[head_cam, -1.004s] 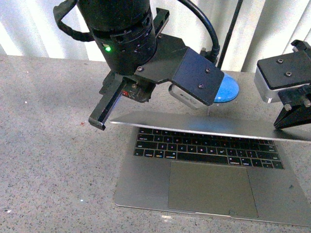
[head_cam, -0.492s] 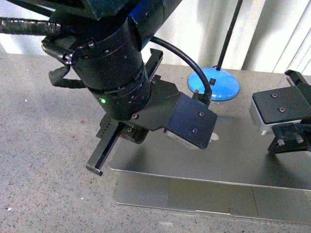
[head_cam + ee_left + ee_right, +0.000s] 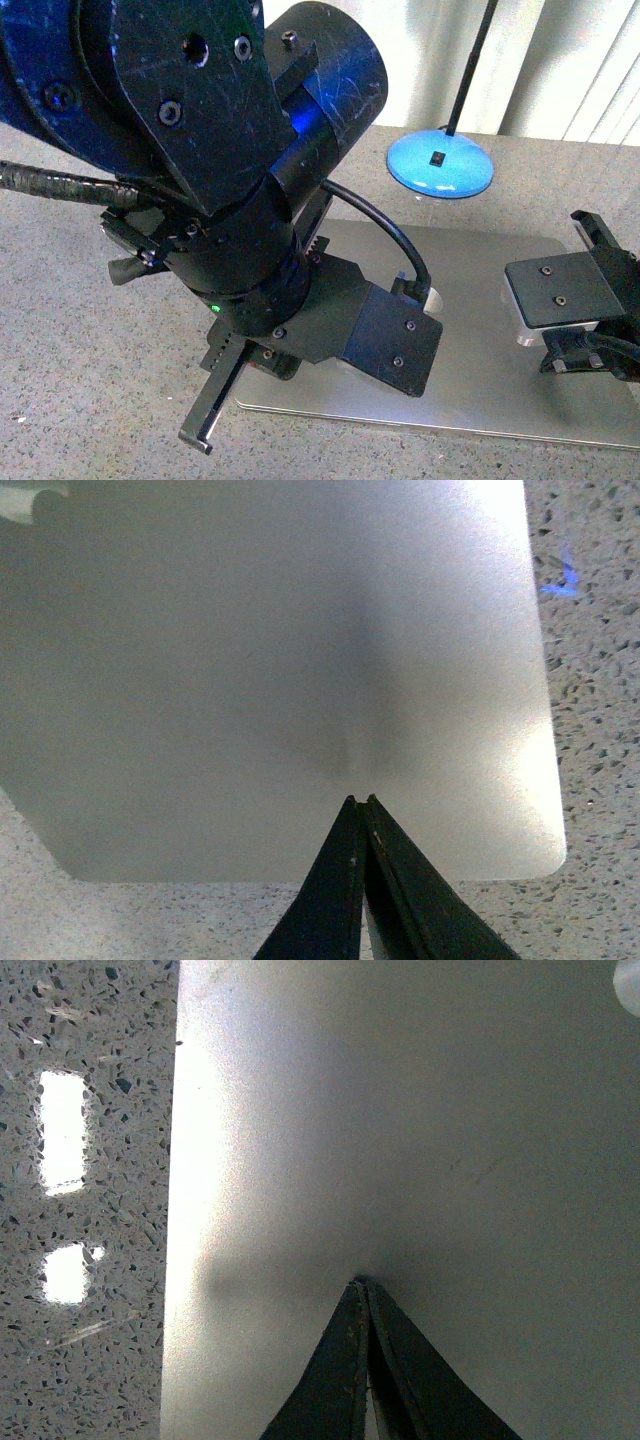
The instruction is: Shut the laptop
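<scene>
1. The front view shows the whole scene. The laptop (image 3: 480, 290) lies on the speckled stone table (image 3: 80, 300), ahead of the robot and somewhat to its right, with the lid down flat and no keys showing. The bulky left arm (image 3: 240, 230) hides the laptop's left part, and the right arm (image 3: 560, 290) stands over its right end.
2. Only the wrist views show the fingertips. The left gripper (image 3: 358, 802) has its two black fingers pressed together, holding nothing, with the tips meeting on the bare silver lid near a rounded corner. The right gripper (image 3: 361, 1283) is closed in the same way, its tips on the lid close to a straight side edge. The front view hides both sets of tips.
3. Only the front view shows the blue lamp base (image 3: 440, 165) and its thin black pole (image 3: 470, 65), which stand on the table just beyond the laptop's far edge.
4. Only the right wrist view shows two bright light patches (image 3: 62, 1130) reflected in the table beside the laptop.
5. The laptop's long axis runs left to right across the robot's front. One long edge faces the robot, and the other faces the lamp base.
6. Counted: one laptop, two arms, two grippers, one lamp base and one pole.
</scene>
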You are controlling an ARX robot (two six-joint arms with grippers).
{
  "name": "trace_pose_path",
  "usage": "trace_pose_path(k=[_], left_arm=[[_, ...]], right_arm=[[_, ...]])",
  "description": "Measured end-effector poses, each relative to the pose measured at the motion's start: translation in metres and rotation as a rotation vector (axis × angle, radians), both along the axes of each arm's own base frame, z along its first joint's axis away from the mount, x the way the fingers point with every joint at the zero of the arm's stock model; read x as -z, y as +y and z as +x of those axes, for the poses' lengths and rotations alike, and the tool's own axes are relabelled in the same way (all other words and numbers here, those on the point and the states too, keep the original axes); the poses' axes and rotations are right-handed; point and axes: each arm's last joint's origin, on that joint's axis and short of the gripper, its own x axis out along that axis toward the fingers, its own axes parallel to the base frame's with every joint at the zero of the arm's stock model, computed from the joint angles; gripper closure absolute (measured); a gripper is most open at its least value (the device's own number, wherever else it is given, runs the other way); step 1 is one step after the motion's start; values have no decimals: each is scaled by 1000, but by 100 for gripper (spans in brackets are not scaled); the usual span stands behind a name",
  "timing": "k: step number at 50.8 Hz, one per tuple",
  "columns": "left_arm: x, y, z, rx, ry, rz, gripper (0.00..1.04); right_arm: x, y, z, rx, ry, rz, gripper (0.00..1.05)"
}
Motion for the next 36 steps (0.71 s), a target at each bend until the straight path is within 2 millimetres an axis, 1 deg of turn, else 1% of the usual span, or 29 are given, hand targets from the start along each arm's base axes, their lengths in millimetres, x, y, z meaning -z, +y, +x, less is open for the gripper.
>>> trace_pose_path(k=[16,22,26,28,31,36], left_arm=[[1,-1,-1,-2,4,-1,101],[-2,0,0,-6,2,-3,101],[-8,1,2,-9,-6,-17,101],[-13,1,3,-12,-11,-33,101],[-27,3,6,-20,-36,-81,101],[-57,7,13,-44,-118,-194,101]], right_arm=[[0,0,0,3,-1,3,102],[-2,1,0,8,-2,20,102],[-5,1,1,14,-9,36,102],[-8,1,2,20,-20,51,102],[-19,3,7,35,-64,93,102],[-49,4,15,62,-162,178,102]])
